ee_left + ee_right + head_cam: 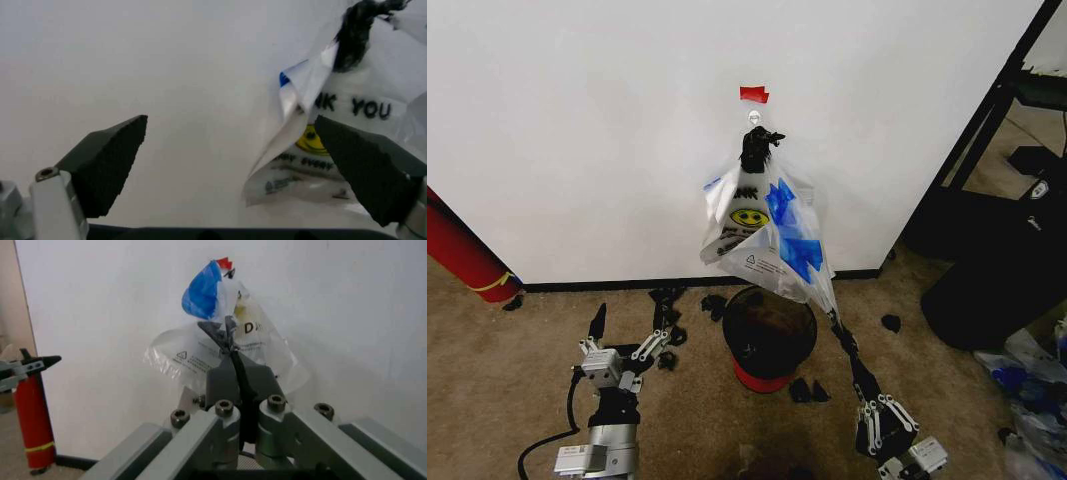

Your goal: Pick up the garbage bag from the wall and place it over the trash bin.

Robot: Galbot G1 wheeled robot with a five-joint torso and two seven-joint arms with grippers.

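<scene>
The garbage bag (794, 238), see-through with blue patches, hangs from a hook (754, 117) on the white wall (577, 130) under a red tape piece (753, 94). A smiley is printed on the bag. My right gripper (858, 373) reaches up from the lower right and is shut on the garbage bag's lower corner; in the right wrist view its fingertips (228, 339) pinch the bag's black twisted end. The round black trash bin (770, 332) stands on the carpet below the bag. Left of the bin, my left gripper (630, 325) is open and holds nothing; its view (233, 165) faces the wall.
A red cylinder (462, 255) leans at the wall's left. Small black scraps (667, 300) lie along the black baseboard and around the bin. A black rack and dark bulky items (997, 270) stand at the right, with plastic bags (1032, 385) on the floor.
</scene>
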